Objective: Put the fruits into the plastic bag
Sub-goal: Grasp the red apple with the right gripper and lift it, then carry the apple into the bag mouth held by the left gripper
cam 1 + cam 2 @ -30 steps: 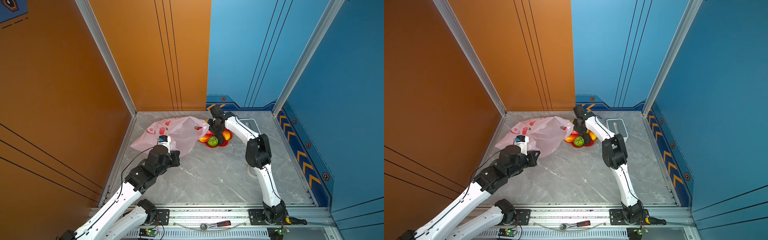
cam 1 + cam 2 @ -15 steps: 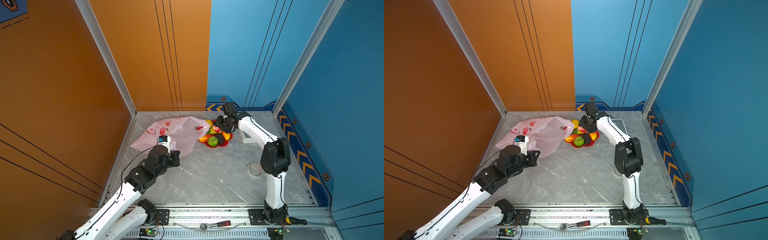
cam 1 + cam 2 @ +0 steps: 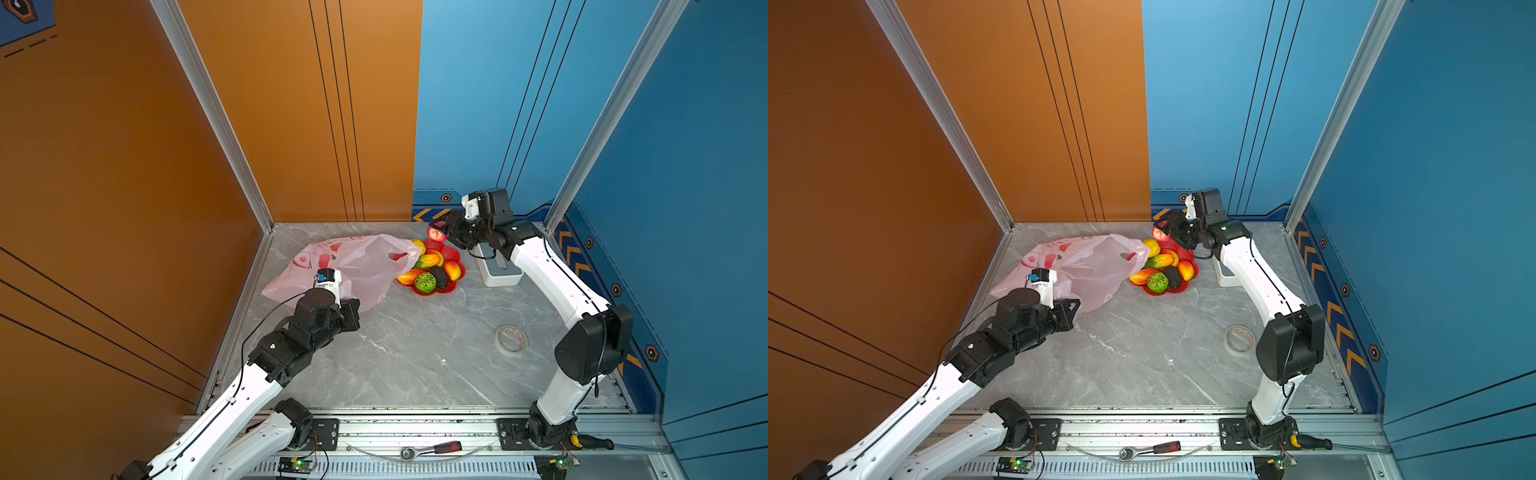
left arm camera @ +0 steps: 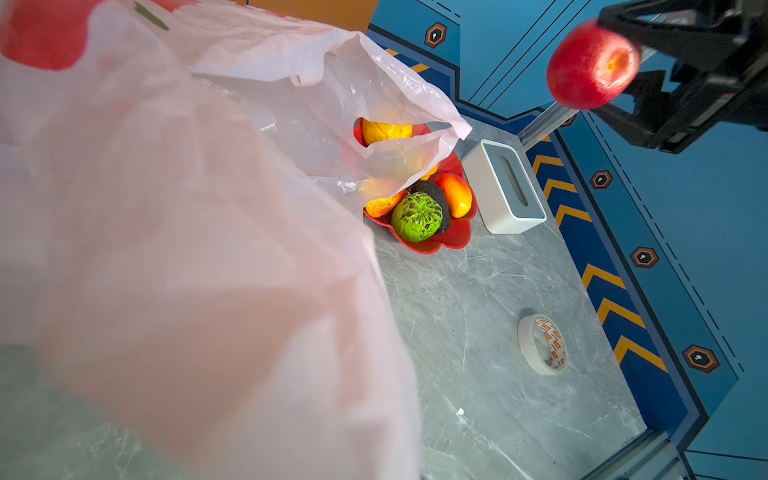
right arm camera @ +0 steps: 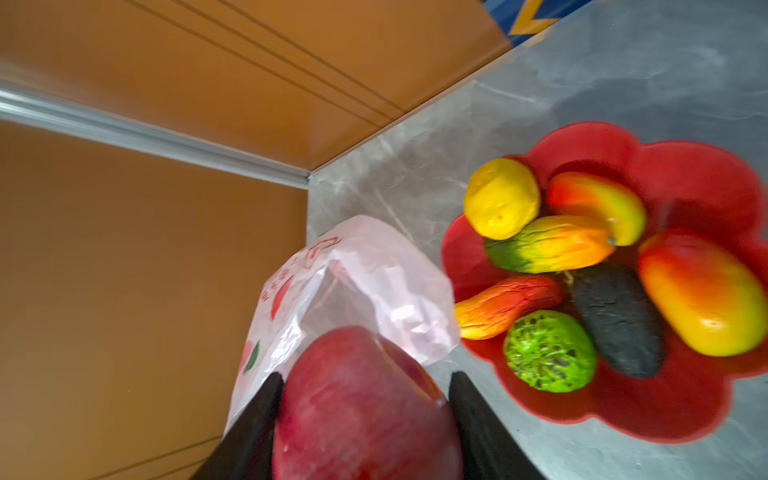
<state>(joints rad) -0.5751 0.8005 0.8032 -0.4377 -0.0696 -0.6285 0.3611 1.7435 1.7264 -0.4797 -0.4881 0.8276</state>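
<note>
Right gripper (image 3: 439, 232) risen off red scalloped dish (image 5: 685, 166), clamped on glossy round apple (image 4: 592, 62) above dish's far rim. Crinkly pink plastic bag (image 3: 361, 266) beside dish; left gripper (image 3: 353, 308) pinched shut on its film.

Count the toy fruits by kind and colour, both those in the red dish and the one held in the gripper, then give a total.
Red apple: 1
Yellow lemon: 1
Red-yellow smooth mangoes: 2
Wrinkled orange long fruits: 2
Bright green round fruit: 1
Dark avocado: 1
Total: 8
</note>
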